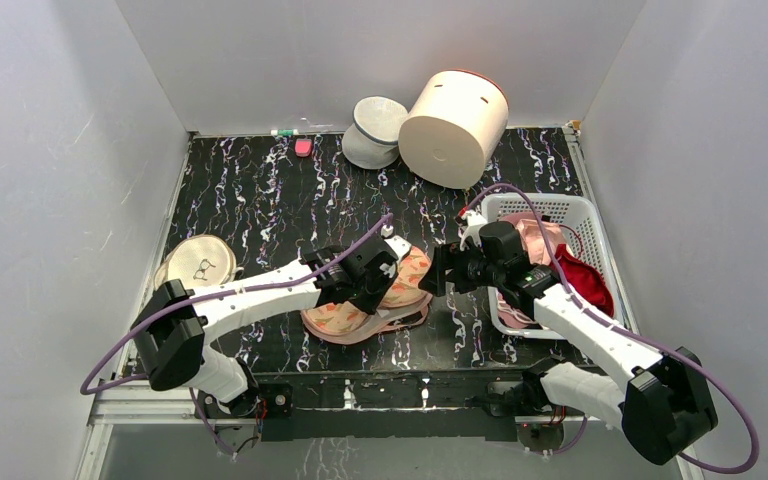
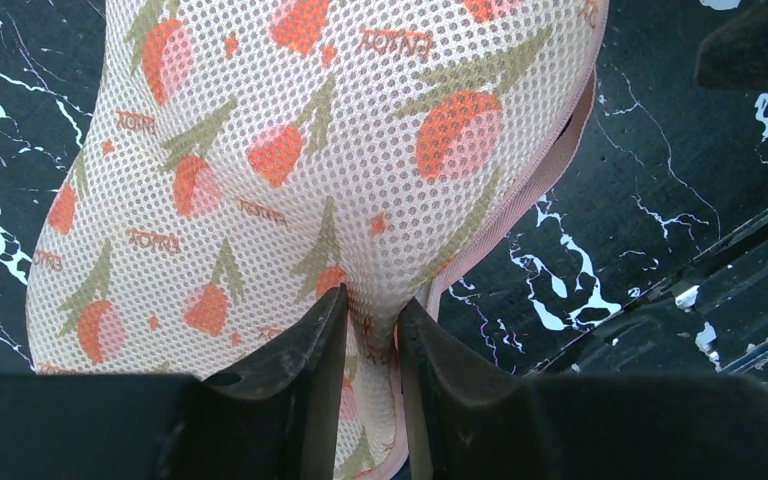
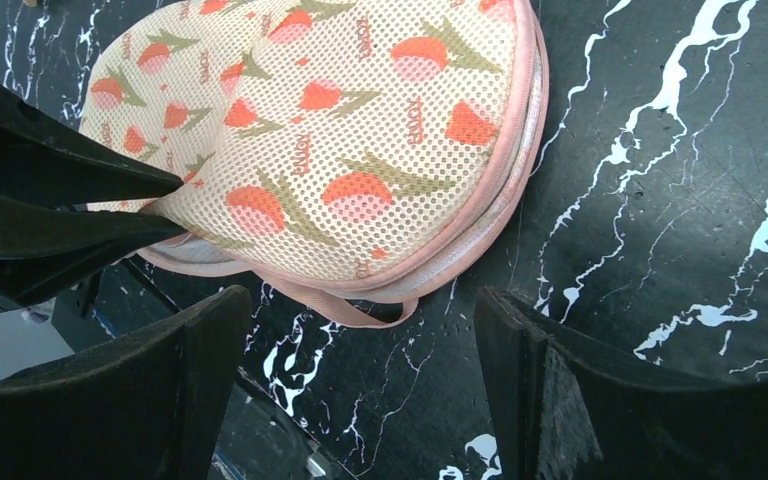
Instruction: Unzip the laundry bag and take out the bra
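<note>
The laundry bag lies on the black marbled table between the arms, a peach mesh pouch with red-and-green print and pink edging. Its zip edge looks closed. My left gripper is shut on a raised fold of the mesh near the pouch's rim; its fingers also show in the right wrist view. My right gripper hangs open just off the pouch's edge, with a thin pink loop on the table ahead of its jaws and nothing between them. The bra is hidden.
A white slotted basket at the right holds a pink garment and a dark red one. A big cream cylinder and a white-grey pouch stand at the back. A round disc lies at the left.
</note>
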You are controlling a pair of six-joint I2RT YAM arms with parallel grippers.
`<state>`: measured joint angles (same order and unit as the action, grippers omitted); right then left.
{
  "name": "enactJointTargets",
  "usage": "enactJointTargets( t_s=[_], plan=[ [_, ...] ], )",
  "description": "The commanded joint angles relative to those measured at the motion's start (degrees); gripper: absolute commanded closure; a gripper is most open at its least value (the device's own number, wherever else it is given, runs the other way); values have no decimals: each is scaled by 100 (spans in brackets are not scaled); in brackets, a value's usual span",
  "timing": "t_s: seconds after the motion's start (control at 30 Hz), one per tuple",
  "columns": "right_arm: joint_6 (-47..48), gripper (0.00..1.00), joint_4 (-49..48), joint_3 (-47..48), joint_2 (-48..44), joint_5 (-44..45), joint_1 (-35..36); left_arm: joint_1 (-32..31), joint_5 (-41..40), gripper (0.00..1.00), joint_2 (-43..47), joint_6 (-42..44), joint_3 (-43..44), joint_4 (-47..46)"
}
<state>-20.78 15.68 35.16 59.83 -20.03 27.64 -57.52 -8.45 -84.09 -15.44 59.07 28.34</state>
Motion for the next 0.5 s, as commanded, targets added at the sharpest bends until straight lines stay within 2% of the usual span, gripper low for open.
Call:
enactJointTargets(
  t_s=[0.0,0.23,0.47],
  plan=[
    [-48,19,-417,47,-24,-192,-6,39,88,78,156,6,104,77],
    [-23,19,-241,151,-129,-91,-7,171,-184,99,222,-66,263,153],
    [-23,18,-164,227,-305,-12,-10,842,121,100,451,-243,344,-5]
  ],
)
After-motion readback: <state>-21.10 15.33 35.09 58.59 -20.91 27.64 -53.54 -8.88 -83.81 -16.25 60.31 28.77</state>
